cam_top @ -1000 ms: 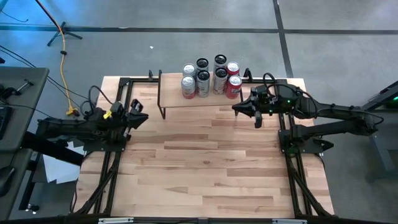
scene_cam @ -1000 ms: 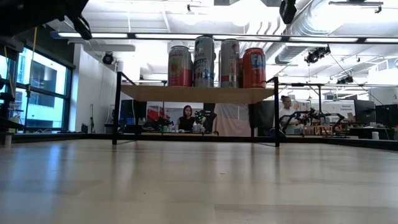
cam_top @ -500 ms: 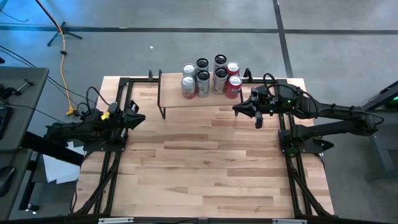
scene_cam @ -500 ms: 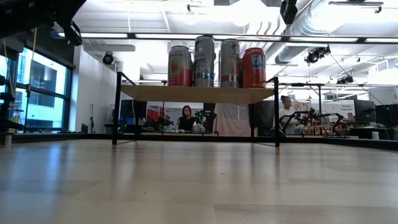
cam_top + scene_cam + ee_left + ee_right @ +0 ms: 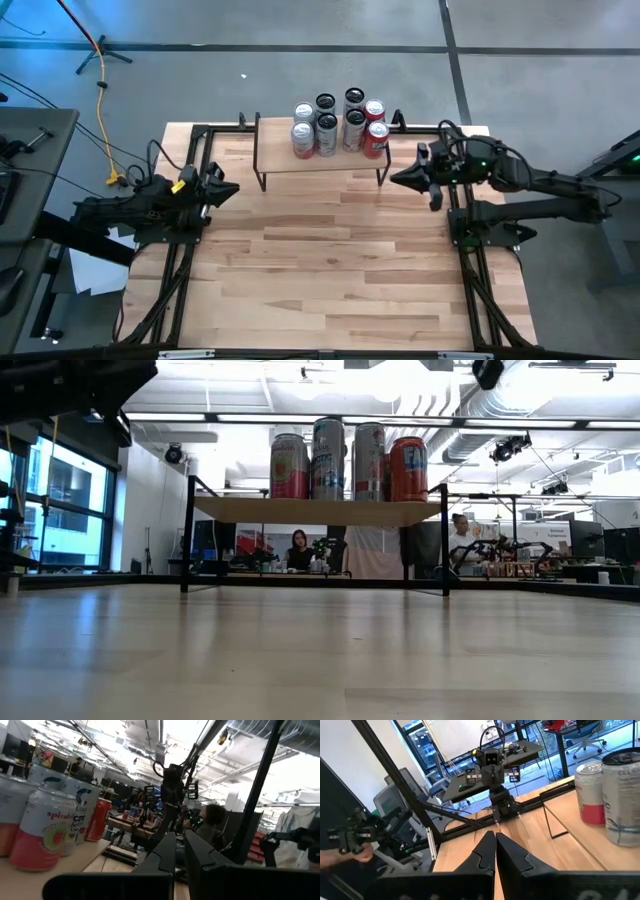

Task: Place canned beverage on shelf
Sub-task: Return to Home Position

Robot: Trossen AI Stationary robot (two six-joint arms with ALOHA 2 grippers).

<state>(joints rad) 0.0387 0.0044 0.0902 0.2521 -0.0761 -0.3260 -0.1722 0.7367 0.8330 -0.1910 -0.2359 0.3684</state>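
Pale wood planks make up the table (image 5: 330, 270), with grey floor around it and a bright workshop behind. At the table's 12 o'clock edge we see the shelf (image 5: 278, 152), a light plank on thin black legs. On it stand the cans (image 5: 326, 130), eight of them upright and packed close in two rows. From table height we count four cans side by side along the plank's front.

We find the left gripper (image 5: 228, 187) at about 10 o'clock on the table. It points toward the shelf's 9 o'clock end and does not touch it. Its fingers are drawn close with only a thin slit between them, and they hold nothing. The right gripper (image 5: 398, 178) sits at about 2 o'clock, near the shelf's 3 o'clock end but apart from it. Its fingers are pressed together and hold nothing.
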